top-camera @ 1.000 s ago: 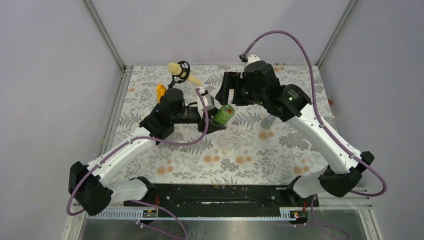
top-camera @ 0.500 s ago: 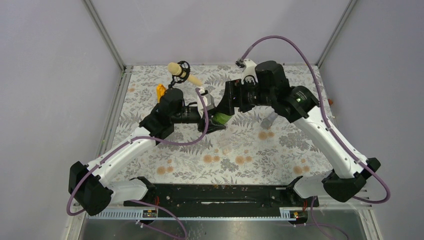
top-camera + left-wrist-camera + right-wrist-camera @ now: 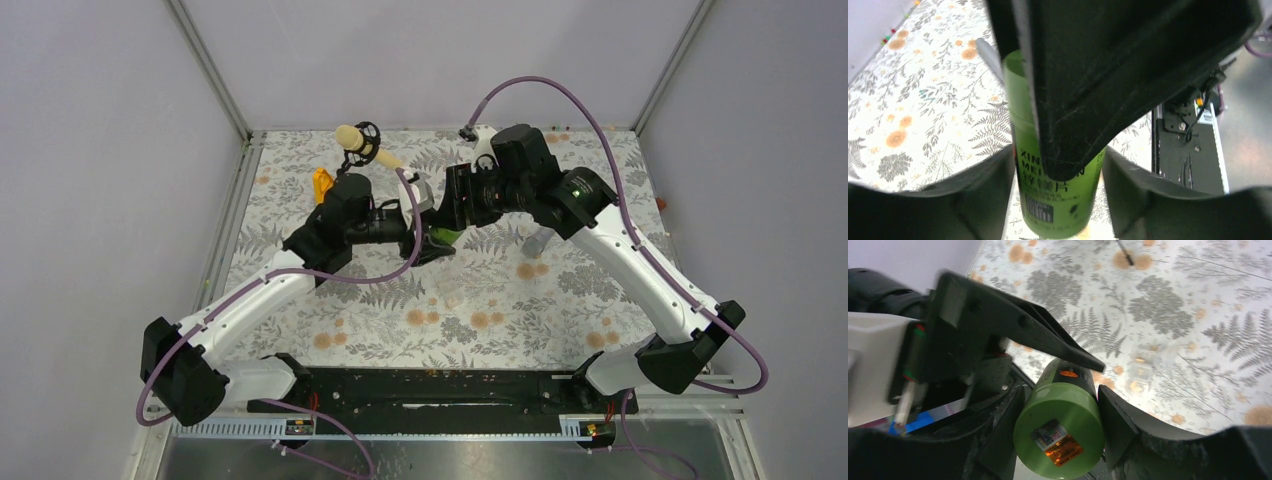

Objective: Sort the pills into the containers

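A green screw-cap bottle (image 3: 441,236) hangs tilted above the floral mat, between both arms. My left gripper (image 3: 430,243) is opening around its labelled body (image 3: 1058,192). My right gripper (image 3: 449,214) is closed around its green cap (image 3: 1058,432), with a finger touching each side. One black finger (image 3: 1108,75) of the right gripper covers the bottle's top in the left wrist view. A low clear divided box with orange bits inside stands on the mat below, faint in the top view (image 3: 452,295). Loose pills cannot be told from the mat's orange flowers.
A second clear container (image 3: 537,241) lies tilted on the mat under the right forearm. A cream brush on a black holder (image 3: 357,140) and a small orange object (image 3: 321,183) sit at the back left. Grey walls enclose the mat (image 3: 600,300).
My right gripper has come down slightly and closed on the bottle's cap. My left gripper has begun to open around the bottle, almost without moving.
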### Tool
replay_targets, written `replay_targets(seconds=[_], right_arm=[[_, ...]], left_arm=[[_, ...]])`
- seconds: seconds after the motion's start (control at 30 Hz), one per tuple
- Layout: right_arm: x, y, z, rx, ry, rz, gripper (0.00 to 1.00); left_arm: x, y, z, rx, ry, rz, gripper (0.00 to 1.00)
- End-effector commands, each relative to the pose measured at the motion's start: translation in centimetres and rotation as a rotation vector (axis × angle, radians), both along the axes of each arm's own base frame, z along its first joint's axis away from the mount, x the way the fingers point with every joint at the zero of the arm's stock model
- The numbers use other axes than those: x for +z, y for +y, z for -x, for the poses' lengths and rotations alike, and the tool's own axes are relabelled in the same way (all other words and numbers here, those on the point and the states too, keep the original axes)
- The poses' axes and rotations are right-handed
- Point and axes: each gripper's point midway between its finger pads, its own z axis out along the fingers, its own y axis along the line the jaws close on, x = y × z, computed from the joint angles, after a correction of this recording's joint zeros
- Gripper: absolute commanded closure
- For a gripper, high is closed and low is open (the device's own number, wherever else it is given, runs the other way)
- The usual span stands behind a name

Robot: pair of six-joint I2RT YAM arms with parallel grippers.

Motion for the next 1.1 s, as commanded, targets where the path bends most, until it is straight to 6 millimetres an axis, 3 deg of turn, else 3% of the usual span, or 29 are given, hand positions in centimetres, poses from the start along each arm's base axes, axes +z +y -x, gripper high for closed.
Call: replay_targets(seconds=[0.0, 0.03, 0.2, 0.4, 0.57, 0.7, 1.07], right_arm=[[-0.1, -2.6, -1.4, -0.134, -0.056, 0.093, 0.66], [-0.2, -3.5, -2.0, -0.184, -0.079, 0.123, 0.66], [-2.5, -8.8, -4.5, -0.422, -0.072, 0.238, 0.65], [-9.6, -13.9, -6.7, -0.609, -0.024, 0.350, 0.65], [-14.1, -14.2, -7.9, -0.630, -0.055, 0.349, 0.63], [-17.0, -15.6, -7.9, -0.683, -0.024, 0.423, 0.62], [-21.4, -17.6, -7.2, -0.762, 0.043, 0.451, 0.61]], left_arm=[[4.7, 0.4, -2.9, 0.157, -0.110, 0.101, 0.12], [4.5, 0.6, -3.3, 0.185, -0.110, 0.097, 0.03], [3.5, 2.3, -5.6, 0.365, -0.089, 0.058, 0.01], [3.2, 4.8, -7.4, 0.555, -0.086, 0.072, 0.01], [4.0, 5.7, -6.9, 0.588, -0.097, 0.152, 0.01], [3.5, 6.2, -7.1, 0.621, -0.066, 0.158, 0.01], [3.3, 5.8, -7.0, 0.594, 0.030, 0.200, 0.01]])
